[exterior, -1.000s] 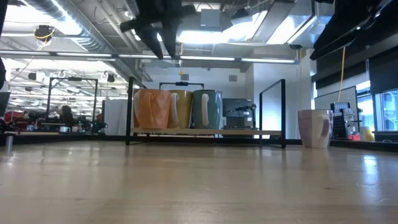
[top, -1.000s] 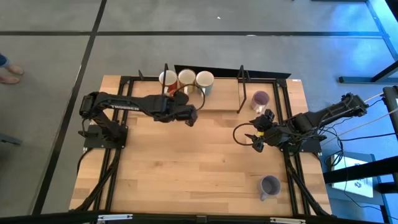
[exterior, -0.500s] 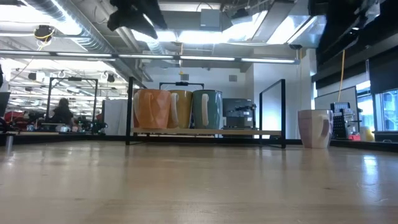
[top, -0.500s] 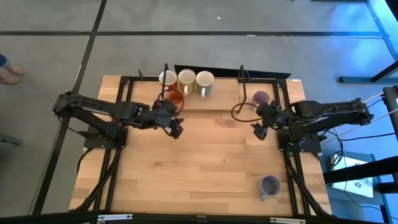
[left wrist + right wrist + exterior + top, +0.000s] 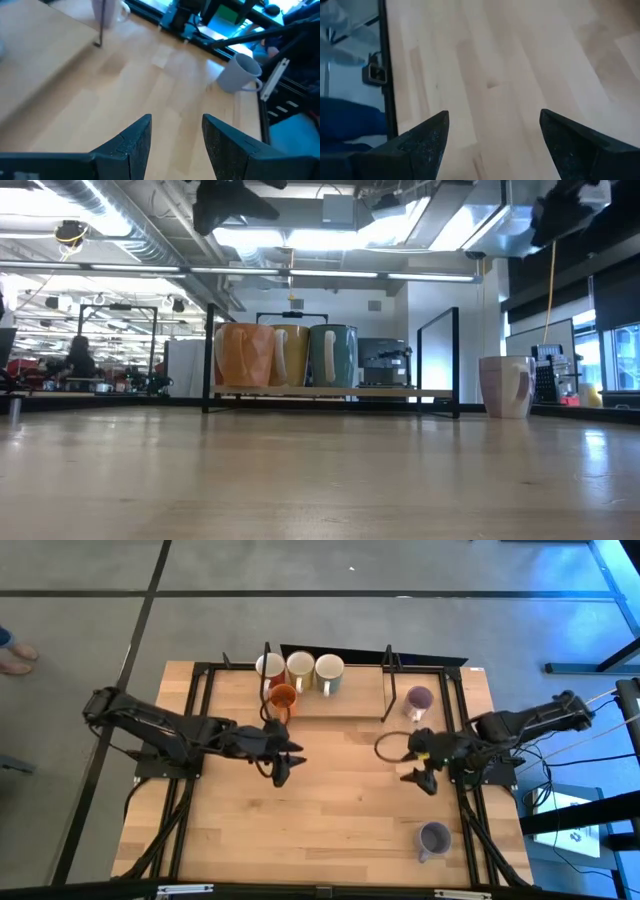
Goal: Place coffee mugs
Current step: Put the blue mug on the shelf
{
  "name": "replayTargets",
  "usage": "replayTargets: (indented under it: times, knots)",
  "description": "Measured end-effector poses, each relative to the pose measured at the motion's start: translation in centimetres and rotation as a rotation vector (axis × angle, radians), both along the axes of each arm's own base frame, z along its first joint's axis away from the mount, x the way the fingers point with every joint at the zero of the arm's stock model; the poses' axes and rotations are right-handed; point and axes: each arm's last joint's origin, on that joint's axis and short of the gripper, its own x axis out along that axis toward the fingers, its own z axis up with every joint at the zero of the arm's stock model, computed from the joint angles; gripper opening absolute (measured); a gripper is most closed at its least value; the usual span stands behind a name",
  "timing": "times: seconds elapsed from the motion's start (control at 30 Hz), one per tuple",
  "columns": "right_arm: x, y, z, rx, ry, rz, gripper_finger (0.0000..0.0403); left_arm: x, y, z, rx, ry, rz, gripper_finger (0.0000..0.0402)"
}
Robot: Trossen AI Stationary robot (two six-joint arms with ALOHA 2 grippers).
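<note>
At the table's far edge, mug row: red, yellow and teal mugs point(image 5: 300, 667) side by side on a low raised shelf point(image 5: 345, 703), handles toward the table's near side.
Orange mug point(image 5: 283, 697): on the same shelf, just in front of the red and yellow mugs, touching or nearly touching them.
Same row from table height: orange mug point(image 5: 243, 355) at left, two more mugs to its right, all upright on the shelf point(image 5: 330, 392).
Purple mug, far right point(image 5: 419, 699): upright, to the right of a dark upright divider point(image 5: 392, 690), well apart from the row; seen from table level as a pale mug point(image 5: 506, 386) standing alone at right.
Purple mug, near right point(image 5: 433, 838): close to the table's near right corner, handle toward the near edge; in the left wrist view a pale mug point(image 5: 240, 75) standing upright by the table edge.
Left gripper point(image 5: 279, 771): over bare wood near the table's middle, below the orange mug, well apart from every mug; fingers point(image 5: 135, 142) spread apart, nothing between them.
Right gripper point(image 5: 419, 776): over bare wood at the right side, between the two purple mugs, touching neither; fingers point(image 5: 427, 137) spread wide, nothing held.
Table point(image 5: 320, 810): light wooden boards with a dark frame along the sides.
Background at table height: a room with ceiling lights; a seated person point(image 5: 78, 360) far off at left.
</note>
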Motion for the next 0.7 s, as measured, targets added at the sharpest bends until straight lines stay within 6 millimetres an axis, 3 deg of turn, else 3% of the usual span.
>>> replayTargets:
  times: [0.23, 0.47, 0.7]
  knots:
    - [-0.9, 4.2, -0.6, -0.023, 0.014, 0.163, 0.0298, 0.8, -2.6, -1.5, -0.127, 0.019, 0.05, 0.0169]
    - [-3.9, 9.2, -1.5, -0.003, 0.09, 0.407, 0.0298, 2.0, -5.9, -4.2, -0.274, 0.077, 0.128, 0.0169]
    - [-6.3, 10.9, -4.0, -0.152, 0.309, 0.368, 0.0298, 3.0, -8.0, -6.5, -0.368, 0.138, 0.184, 0.0169]
